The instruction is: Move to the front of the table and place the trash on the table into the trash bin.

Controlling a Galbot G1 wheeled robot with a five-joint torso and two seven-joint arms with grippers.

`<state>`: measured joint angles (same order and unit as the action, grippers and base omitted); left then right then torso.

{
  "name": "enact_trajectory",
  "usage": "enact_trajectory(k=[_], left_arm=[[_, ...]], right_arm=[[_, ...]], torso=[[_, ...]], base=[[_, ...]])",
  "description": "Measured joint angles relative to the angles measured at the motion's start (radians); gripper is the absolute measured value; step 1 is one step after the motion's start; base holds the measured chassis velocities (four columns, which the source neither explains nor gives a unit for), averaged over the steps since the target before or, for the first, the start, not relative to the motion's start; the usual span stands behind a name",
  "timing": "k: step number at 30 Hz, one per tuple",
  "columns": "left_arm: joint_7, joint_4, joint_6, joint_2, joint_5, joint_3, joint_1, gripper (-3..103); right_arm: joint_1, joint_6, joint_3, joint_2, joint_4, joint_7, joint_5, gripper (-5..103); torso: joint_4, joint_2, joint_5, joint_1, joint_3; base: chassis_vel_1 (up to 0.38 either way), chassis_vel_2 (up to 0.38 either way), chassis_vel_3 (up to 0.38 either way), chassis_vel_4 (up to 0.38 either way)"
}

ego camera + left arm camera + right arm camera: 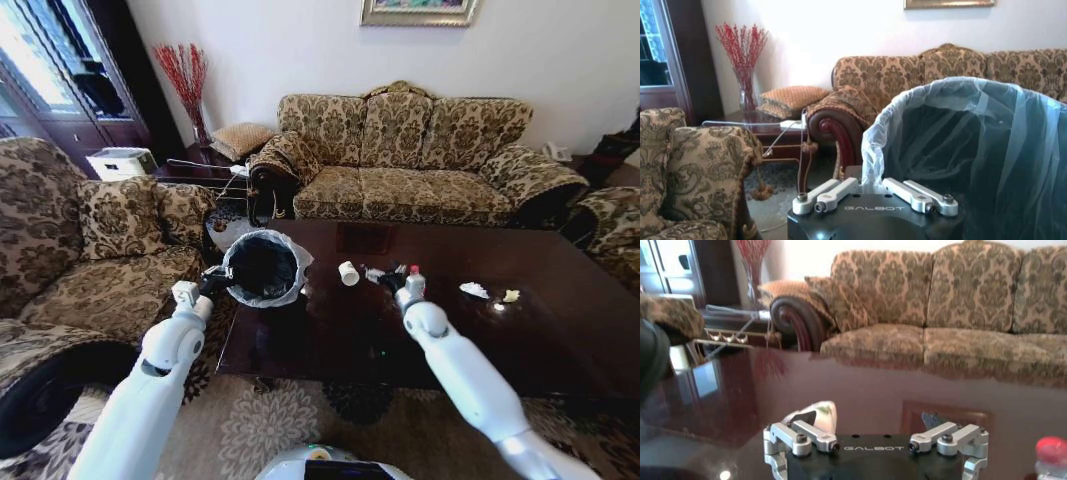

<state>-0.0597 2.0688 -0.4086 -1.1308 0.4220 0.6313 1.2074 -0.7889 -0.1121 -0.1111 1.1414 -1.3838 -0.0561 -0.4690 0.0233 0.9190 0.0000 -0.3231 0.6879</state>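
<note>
The table [330, 340] spreads dark and glossy ahead, its near edge close to the robot, with carpet showing at six o'clock and sofas crowding nine, twelve and three o'clock. One trash bin [263, 267], black with a pale liner, is held above the table's ten o'clock corner. The left gripper [213, 281] is at its rim and seems clenched on it; in the left wrist view the liner [933, 100] hides the fingertips, so the grasp is hard to confirm. The right gripper [394, 283] hovers over the table's middle, jaws spread wide with nothing between them. Trash counted: one white cup [348, 273], one red-capped bottle [414, 283], two pale scraps [474, 290] toward two o'clock.
</note>
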Motion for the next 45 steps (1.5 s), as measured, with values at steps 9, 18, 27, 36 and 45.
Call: enact_trajectory(k=[9,18,27,36,45], left_arm=[[0.0,0.024,-0.002,-0.01,0.001,0.009,0.017,1],[0.003,0.047,-0.006,-0.01,0.003,0.014,0.028,1],[0.01,0.06,-0.009,-0.011,0.001,0.008,0.037,1],[0.015,0.068,-0.012,0.001,0.002,0.008,0.04,1],[0.021,0.083,-0.012,0.005,0.005,0.008,0.052,1]], right_arm=[[0.098,0.044,0.003,0.124,0.189,0.021,0.11,100],[0.103,0.054,0.028,0.141,0.182,0.007,0.153,100],[-0.018,0.025,0.035,0.058,-0.002,-0.03,0.131,100],[-0.038,0.029,0.01,0.07,0.046,-0.042,0.148,100],[0.064,0.022,0.044,0.103,0.146,-0.021,0.118,100]], torso=[[0.0002,0.0,-0.0003,0.0,0.0],[0.0001,0.0,0.0001,0.0,0.0],[0.0,0.0,0.0001,0.0,0.0],[0.0,0.0,0.0004,0.0,0.0],[0.0003,0.0,-0.0001,0.0,0.0]], base=[[0.0,0.0,0.0,0.0],[0.0,0.0,0.0,0.0],[0.0,0.0,0.0,0.0],[0.0,0.0,0.0,0.0],[0.0,0.0,0.0,0.0]])
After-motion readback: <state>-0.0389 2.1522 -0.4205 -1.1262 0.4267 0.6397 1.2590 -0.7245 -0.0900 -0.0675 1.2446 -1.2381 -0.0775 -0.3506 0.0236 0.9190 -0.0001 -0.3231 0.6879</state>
